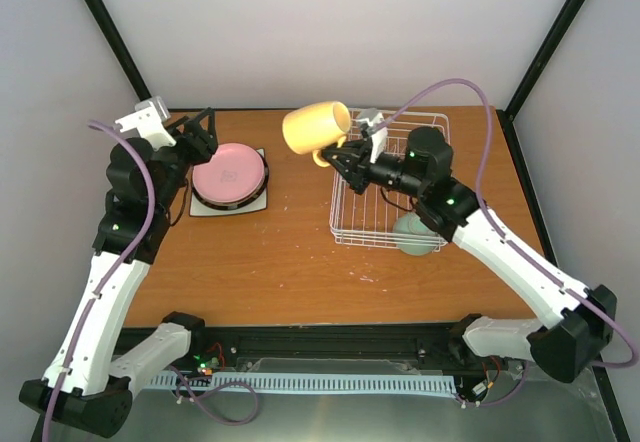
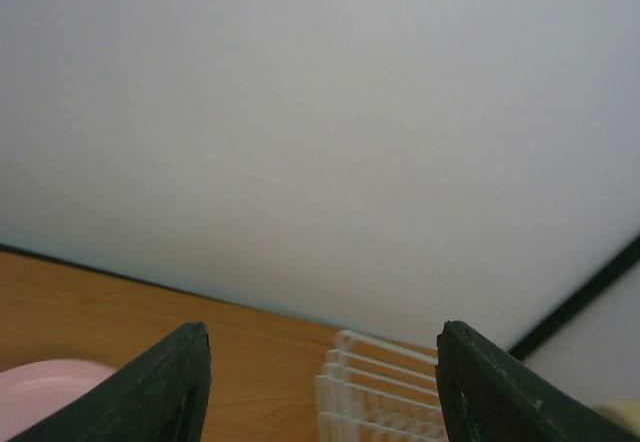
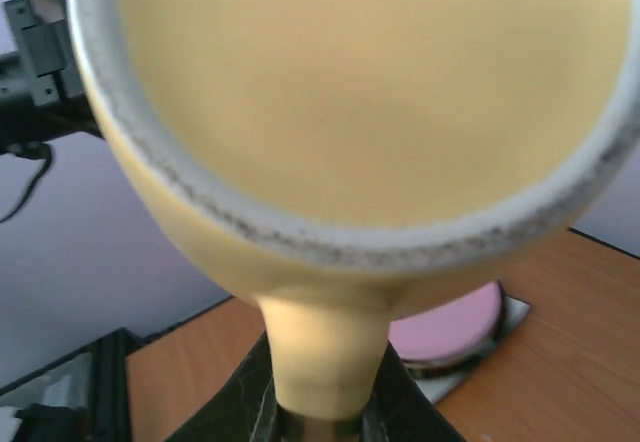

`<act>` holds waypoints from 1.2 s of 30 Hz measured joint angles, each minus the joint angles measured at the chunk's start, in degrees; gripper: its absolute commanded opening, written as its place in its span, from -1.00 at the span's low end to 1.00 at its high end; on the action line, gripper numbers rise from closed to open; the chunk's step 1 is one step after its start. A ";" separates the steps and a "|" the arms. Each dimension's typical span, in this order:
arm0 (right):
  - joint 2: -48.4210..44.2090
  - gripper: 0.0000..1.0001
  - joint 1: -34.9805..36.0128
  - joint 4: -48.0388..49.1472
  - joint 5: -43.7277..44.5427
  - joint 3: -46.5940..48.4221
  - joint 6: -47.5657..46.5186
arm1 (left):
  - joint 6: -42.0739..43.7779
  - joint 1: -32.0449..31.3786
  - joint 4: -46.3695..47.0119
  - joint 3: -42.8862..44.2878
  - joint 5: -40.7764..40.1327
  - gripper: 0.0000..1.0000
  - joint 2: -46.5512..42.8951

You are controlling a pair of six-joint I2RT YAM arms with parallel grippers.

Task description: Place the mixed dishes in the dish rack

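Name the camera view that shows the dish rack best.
Top external: the dish rack appears nearly whole from above, only partly covered by the right arm. Left wrist catches just a corner of its white wires. Right wrist shows none of it; the yellow mug fills that view.

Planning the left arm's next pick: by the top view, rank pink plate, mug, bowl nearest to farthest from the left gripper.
1. Pink plate, beside the left gripper.
2. Mug, centre back.
3. Bowl, far right.
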 measured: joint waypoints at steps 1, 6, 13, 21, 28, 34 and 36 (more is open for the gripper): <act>-0.92 -0.94 -0.55 -1.25 0.94 -0.31 -0.13 | 1.33 0.00 -1.29 0.00 -1.75 0.26 -0.07; -6.73 -0.94 -4.59 -10.36 8.87 -2.54 -1.75 | 7.67 0.00 -6.01 -0.07 -10.67 0.28 -1.20; -2.23 -0.94 -5.73 -27.96 18.73 -0.11 -3.37 | 11.45 0.00 -7.06 -1.81 -16.11 0.28 -2.97; 0.66 -0.94 -6.03 -36.85 22.58 -4.92 -3.56 | 12.55 0.00 -7.89 -5.31 -18.34 0.27 -2.99; 3.89 -0.94 -6.03 -37.27 22.40 -7.02 -3.89 | 13.18 0.00 -7.85 -6.08 -18.88 0.26 -2.89; 7.80 -0.94 -6.03 -36.85 22.43 -9.40 -4.42 | 13.33 0.68 -7.96 -6.73 -17.16 0.25 -0.61; 8.68 -0.94 -6.03 -36.72 22.47 -9.92 -4.70 | 13.31 1.88 -8.00 -7.17 -15.08 0.24 0.48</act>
